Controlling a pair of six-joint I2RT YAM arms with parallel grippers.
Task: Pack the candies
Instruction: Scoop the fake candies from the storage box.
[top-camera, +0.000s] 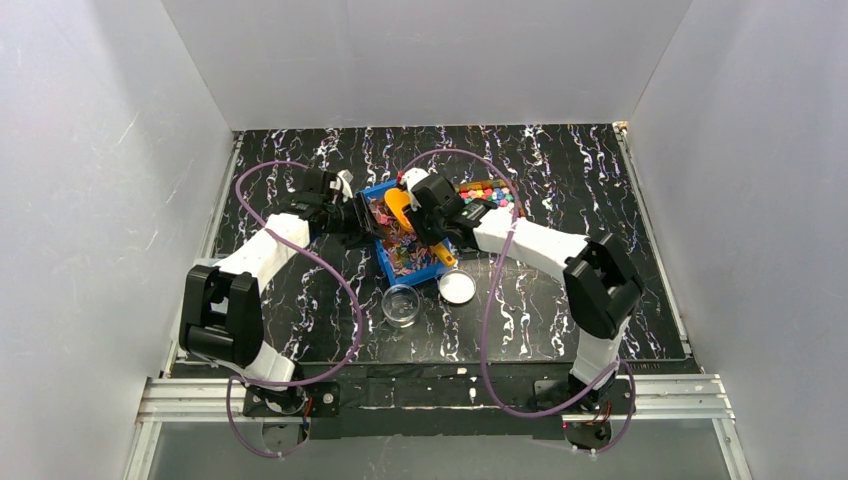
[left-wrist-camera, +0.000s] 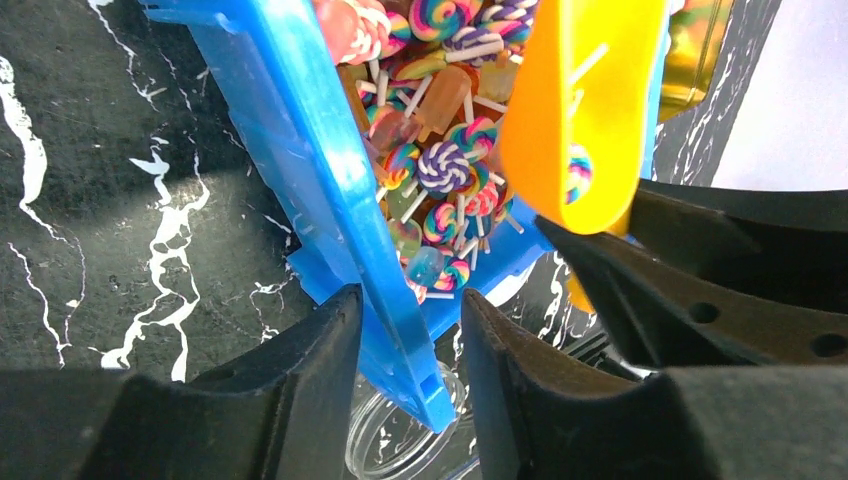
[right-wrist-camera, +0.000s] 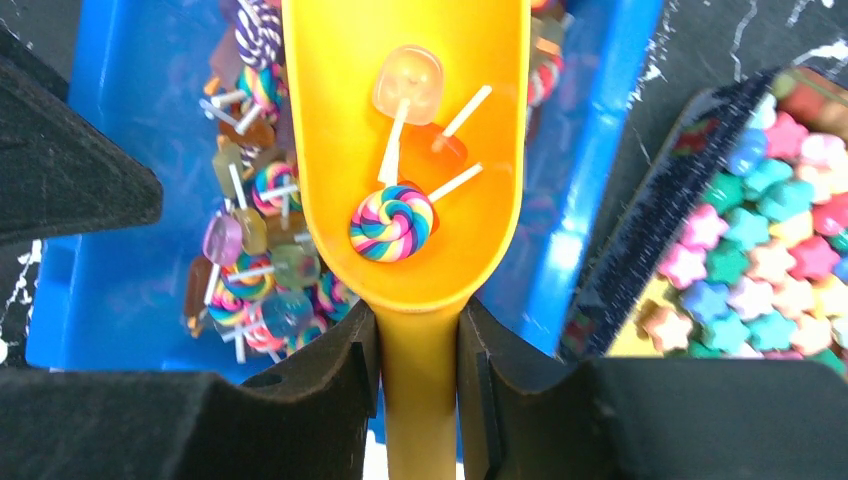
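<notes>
The candies are small swirl and jelly lollipops heaped in a blue tray. My right gripper is shut on the handle of an orange scoop, which is held over the tray with three lollipops in its bowl. In the top view that gripper is over the tray's middle. My left gripper straddles the tray's side wall; its jaws are open, with a gap between the wall and the right finger. More candies, pastel star-shaped ones, fill a dark-rimmed pack right of the tray.
A clear round jar stands just in front of the tray, and it shows below the left fingers as jar. Its white lid lies to its right. The star pack sits behind the right arm. White walls enclose the black marbled table.
</notes>
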